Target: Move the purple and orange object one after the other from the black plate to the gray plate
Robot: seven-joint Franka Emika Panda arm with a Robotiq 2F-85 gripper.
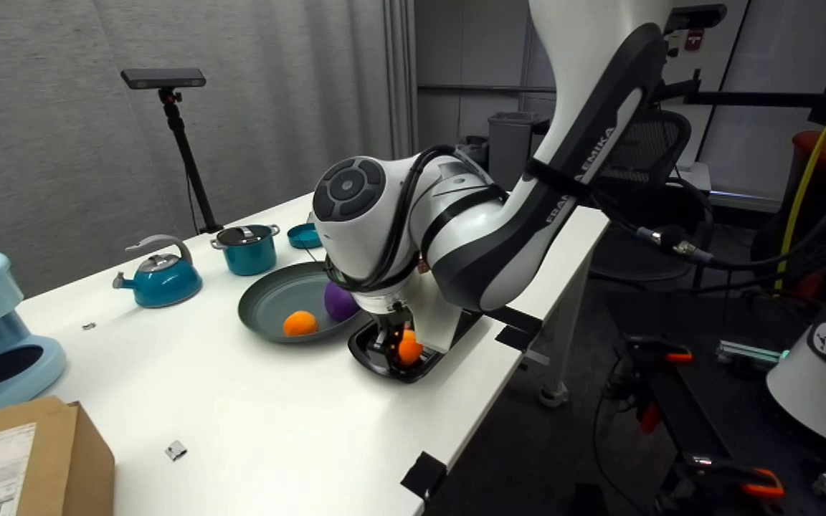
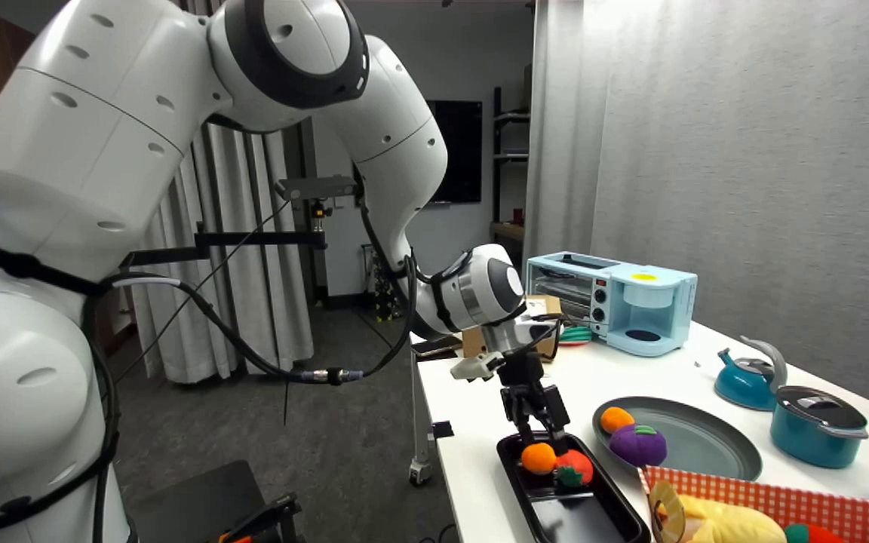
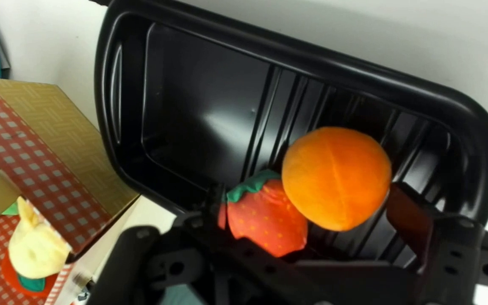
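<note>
The black plate is a deep black tray [image 2: 578, 514], also in the wrist view [image 3: 201, 93]. In it an orange ball-like object [image 2: 538, 458] and a red strawberry [image 2: 575, 467] lie side by side. The gray plate [image 2: 706, 445] stands beside the tray and bears the purple object [image 2: 638, 446] and another orange object [image 2: 616, 419]. My gripper [image 3: 311, 203] points down into the tray with its fingers apart. In the wrist view the orange object [image 3: 337, 178] and the strawberry [image 3: 267, 216] lie between the fingers, the strawberry close against the left finger. Finger contact is unclear.
A red-checked box [image 2: 766, 490] with toy food stands close to the tray and also shows in the wrist view [image 3: 36, 144]. A teal kettle [image 1: 167, 281] and pot [image 1: 250, 254] stand behind the gray plate. A blue toaster oven [image 2: 608, 302] and cardboard box [image 1: 87, 459] stand farther along.
</note>
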